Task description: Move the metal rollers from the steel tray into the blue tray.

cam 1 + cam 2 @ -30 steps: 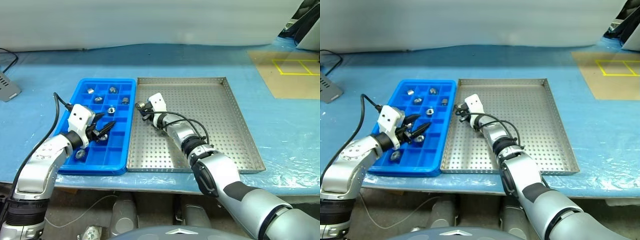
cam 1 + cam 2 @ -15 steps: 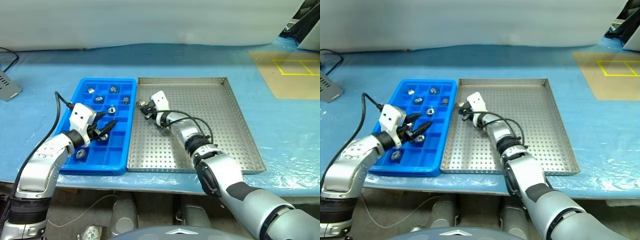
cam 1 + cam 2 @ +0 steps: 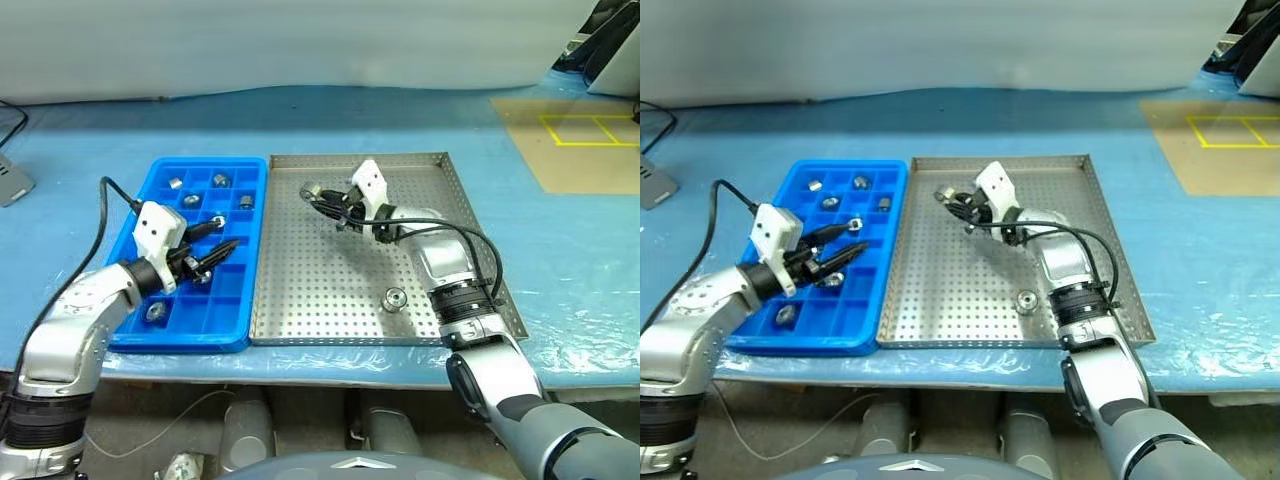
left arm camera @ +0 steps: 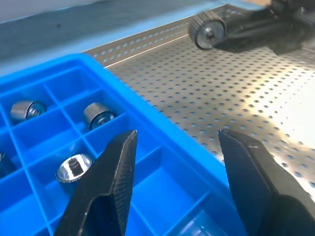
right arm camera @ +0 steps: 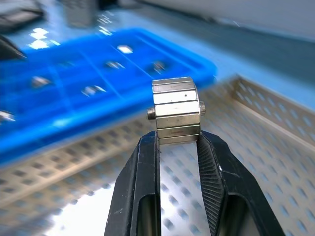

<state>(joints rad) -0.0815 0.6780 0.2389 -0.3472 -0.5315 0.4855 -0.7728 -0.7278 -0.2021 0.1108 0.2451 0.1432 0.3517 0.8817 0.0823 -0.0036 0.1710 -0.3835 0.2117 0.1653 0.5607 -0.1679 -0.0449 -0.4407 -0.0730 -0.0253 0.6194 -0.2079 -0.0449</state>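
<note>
Rollers are what we are sorting, and most of them already sit in the blue tray [image 3: 150,335], one to a compartment. We count about six there: two along its far row at roughly 12 o'clock of the tray, three in the next rows nearer the steel tray, and one roller [image 3: 157,311] alone in a near compartment at about 7 o'clock. From the left wrist view we see three of these rollers [image 4: 99,114] standing in neighbouring compartments close to the tray's rim.

Our steel tray [image 3: 480,225] lies just beside the blue tray, at its 3 o'clock, their long edges touching or nearly so. On its perforated floor rests one loose roller [image 3: 396,298], near the front rim at about 5 o'clock of the tray.

Our right gripper [image 3: 318,195] hangs above the far left part of the steel tray, its fingers [image 5: 147,172] narrow and clamped on one more roller [image 5: 176,110], which we hold clear of the tray floor with its flat end faces against the pads.

Our left gripper [image 3: 222,238] hovers over the middle of the blue tray with its fingers [image 4: 115,167] spread apart and nothing between them.

Both trays rest on a surface [image 3: 560,260] covered in blue sheeting.
</note>
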